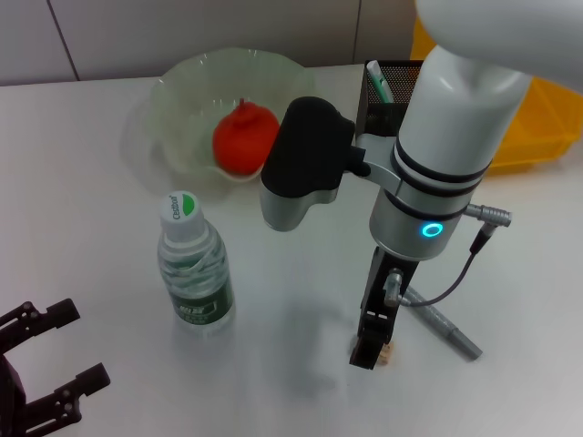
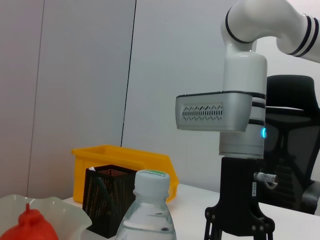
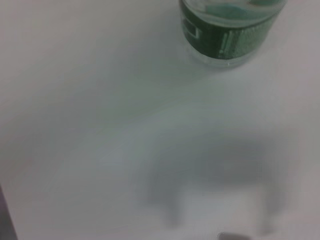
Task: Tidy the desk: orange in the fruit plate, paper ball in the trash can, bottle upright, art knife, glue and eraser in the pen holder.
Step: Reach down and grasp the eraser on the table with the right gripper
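Head view: the right hand [image 1: 372,350] is lowered straight onto the tan eraser [image 1: 387,353] on the tabletop [image 1: 91,164], grip state indiscernible, with the glue [image 1: 444,323] just beside it.

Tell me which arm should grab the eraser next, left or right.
Right, most likely. The right hand is down at the desk right over the eraser, with the glue beside it. The left hand sits open at the near left edge, nearer than the upright bottle.
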Controlling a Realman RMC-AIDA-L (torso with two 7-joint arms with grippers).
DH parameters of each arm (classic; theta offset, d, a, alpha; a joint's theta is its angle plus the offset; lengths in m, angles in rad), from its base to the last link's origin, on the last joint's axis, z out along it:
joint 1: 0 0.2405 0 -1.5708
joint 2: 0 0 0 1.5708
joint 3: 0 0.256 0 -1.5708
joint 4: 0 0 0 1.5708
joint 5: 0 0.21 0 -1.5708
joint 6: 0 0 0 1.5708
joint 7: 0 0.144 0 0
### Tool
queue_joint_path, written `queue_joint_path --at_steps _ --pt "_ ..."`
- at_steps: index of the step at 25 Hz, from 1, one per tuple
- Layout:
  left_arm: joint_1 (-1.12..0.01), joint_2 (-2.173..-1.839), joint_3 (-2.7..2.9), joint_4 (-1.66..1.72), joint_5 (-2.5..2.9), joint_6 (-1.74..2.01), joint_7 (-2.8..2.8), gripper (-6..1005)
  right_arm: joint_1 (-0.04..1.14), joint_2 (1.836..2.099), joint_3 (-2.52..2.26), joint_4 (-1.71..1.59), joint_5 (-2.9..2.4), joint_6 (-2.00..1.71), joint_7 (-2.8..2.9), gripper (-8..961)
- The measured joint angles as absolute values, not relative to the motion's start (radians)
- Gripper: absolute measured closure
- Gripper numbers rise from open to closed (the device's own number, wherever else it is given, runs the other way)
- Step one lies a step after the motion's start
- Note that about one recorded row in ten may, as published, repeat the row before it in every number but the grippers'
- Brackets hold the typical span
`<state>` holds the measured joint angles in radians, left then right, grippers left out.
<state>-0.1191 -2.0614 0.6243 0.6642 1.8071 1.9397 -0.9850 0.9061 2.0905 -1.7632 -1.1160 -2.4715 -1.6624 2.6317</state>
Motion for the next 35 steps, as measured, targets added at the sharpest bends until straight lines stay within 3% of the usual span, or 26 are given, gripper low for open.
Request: queue_joint_path --at_steps 24,35 --pt "-0.123 -2.063 0.623 0.661 1.807 1.925 -0.991 229 0.901 2.091 -1.865 -1.054 -2.47 -1.604 2.688 250" --pt "-0.13 -2.065 0.624 0.661 1.807 1.927 -0.995 229 0.903 2.091 -1.871 -1.039 -2.472 -1.585 2.691 541"
